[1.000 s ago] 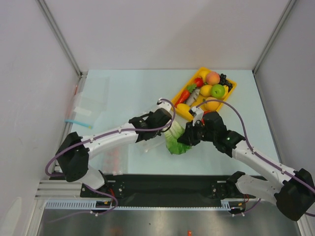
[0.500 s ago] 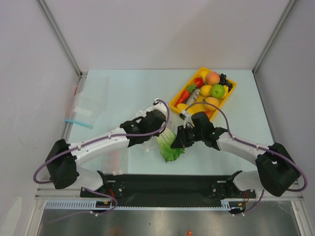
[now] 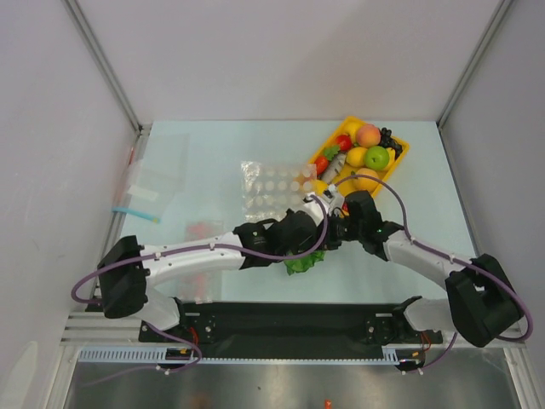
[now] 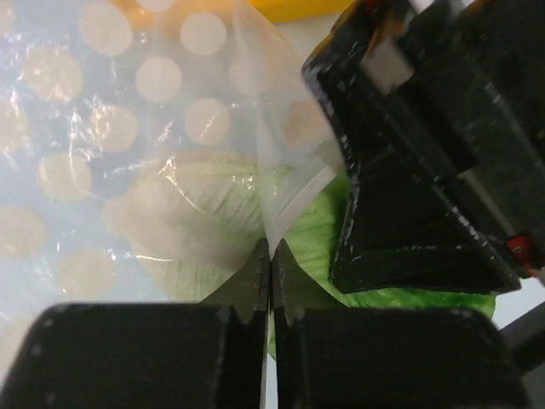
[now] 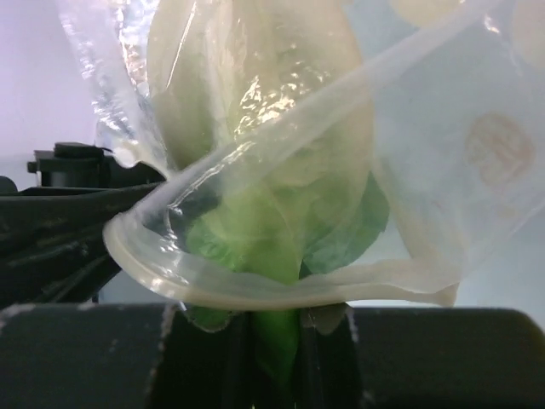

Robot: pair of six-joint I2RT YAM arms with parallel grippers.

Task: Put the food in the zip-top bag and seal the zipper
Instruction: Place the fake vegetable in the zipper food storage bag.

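Reaching inward, both arms meet beside the yellow tray (image 3: 402, 152)
Left gripper (image 4: 270, 256) pinches the zip-top bag (image 4: 102, 128) at its mouth; right gripper (image 5: 274, 336) clamps lettuce (image 5: 255, 247) partly inside it

The zip-top bag (image 3: 271, 191) now lies spread out just left of the yellow tray (image 3: 398, 157), dots showing, no longer bunched. The lettuce (image 3: 300, 264) now sits partly inside its mouth; the left gripper (image 4: 270, 256) is nearer the tray.
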